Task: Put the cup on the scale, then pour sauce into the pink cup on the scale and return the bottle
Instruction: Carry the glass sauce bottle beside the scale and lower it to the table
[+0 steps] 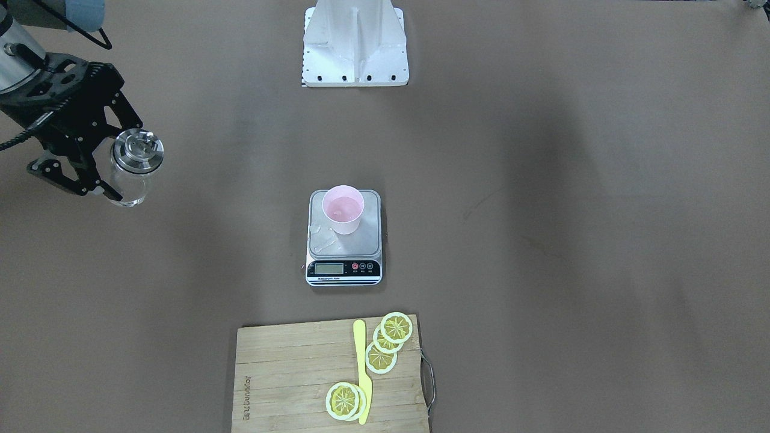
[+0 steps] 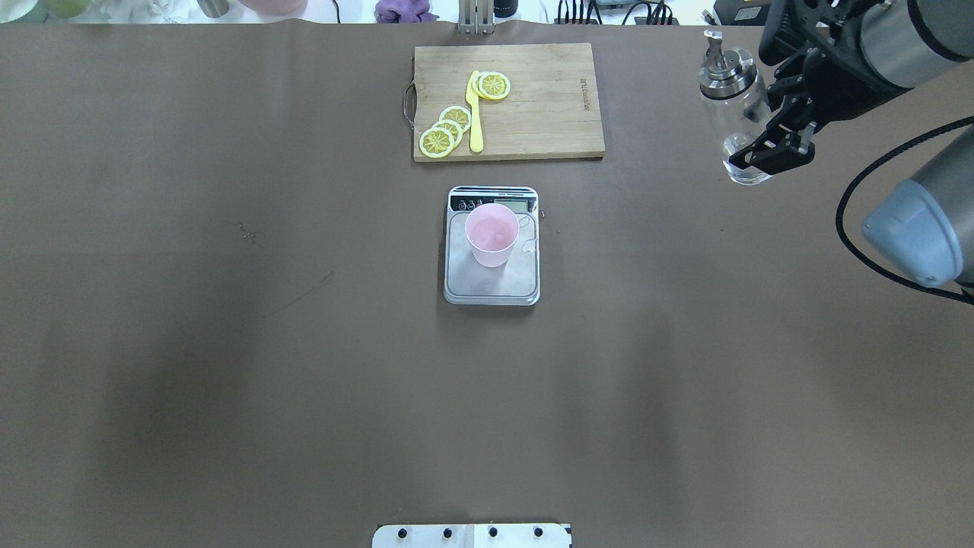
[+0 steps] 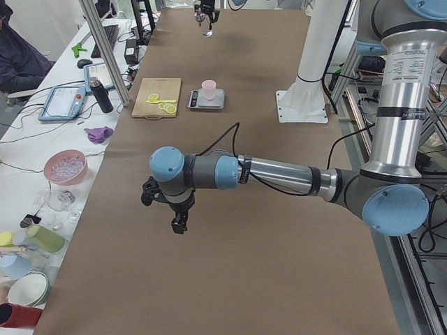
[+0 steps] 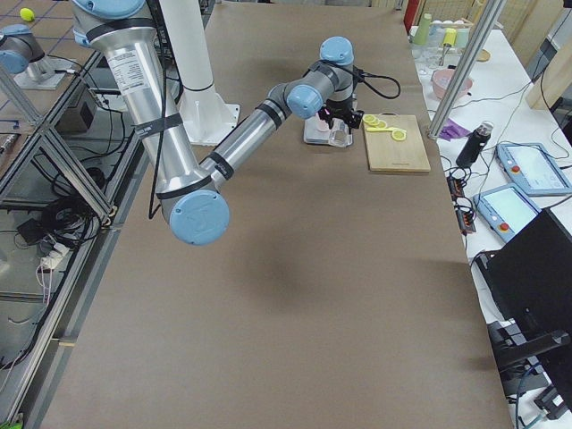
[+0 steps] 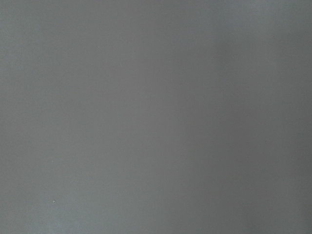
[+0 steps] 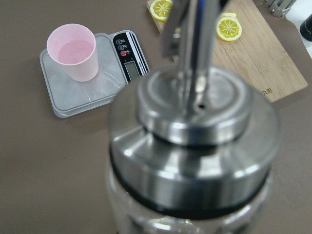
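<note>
Where the scale (image 2: 491, 285) sits at the middle of the surface, the cup (image 2: 492, 234) stands upright on its steel platform, near its middle; the display faces the far edge away from the robot. Clear wet streaks lie on the platform just beside the cup. The bottle (image 2: 734, 106) is well apart from the scale, toward the far right corner of the surface, tilted toward the scale, with its metal pourer cap and spout on top. The right gripper (image 2: 749, 137) is clamped on the bottle's glass body from the side, one finger on each flank. Whether the bottle's base touches the surface cannot be determined. The left gripper (image 3: 180, 222) hangs over the brown surface (image 2: 228, 342) toward its left end, well apart from the scale; it shows only in the left side view, so it cannot be told whether its fingers are apart or together. The cutting board (image 2: 548, 114) lies at the middle of the far edge, just beyond the scale, carrying lemon slices (image 2: 437, 141) and a yellow knife (image 2: 475, 114).
</note>
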You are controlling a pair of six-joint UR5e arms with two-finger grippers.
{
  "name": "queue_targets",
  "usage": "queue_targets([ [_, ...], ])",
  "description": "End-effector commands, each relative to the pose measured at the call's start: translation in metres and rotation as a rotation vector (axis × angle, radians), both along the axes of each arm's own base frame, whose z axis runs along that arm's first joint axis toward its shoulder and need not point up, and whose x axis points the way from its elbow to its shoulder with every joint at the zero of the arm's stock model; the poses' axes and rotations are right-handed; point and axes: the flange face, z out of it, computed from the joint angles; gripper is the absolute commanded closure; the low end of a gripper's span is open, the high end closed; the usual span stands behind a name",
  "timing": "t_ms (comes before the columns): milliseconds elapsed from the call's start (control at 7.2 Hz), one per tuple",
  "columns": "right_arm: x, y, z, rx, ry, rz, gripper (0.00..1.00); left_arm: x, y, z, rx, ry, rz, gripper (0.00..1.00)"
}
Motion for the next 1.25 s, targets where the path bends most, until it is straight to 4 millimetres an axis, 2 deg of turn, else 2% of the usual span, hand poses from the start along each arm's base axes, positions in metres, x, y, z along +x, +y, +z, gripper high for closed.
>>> queue_targets([
  [0, 0.007, 0.012, 0.050, 0.037, -0.112, 0.011, 1.00, -0.001, 0.000, -0.003, 0.005, 0.000, -0.001, 0.02],
  [278, 0.000, -0.001, 0.112, 0.094, -0.175, 0.025, 1.00, -0.001, 0.001, -0.004, 0.007, 0.000, -0.002, 0.02],
  [556, -0.010, -0.012, 0.164, 0.111, -0.266, 0.048, 1.00, -0.001, 0.000, -0.004, 0.007, 0.000, -0.001, 0.02],
  [834, -0.029, -0.005, 0.191, 0.118, -0.316, 0.038, 1.00, 0.000, 0.000, -0.003, 0.003, 0.000, 0.000, 0.02],
  [1112, -0.073, 0.009, 0.190, 0.121, -0.349, 0.062, 1.00, 0.000, 0.000, -0.003, 0.003, 0.000, -0.001, 0.02],
])
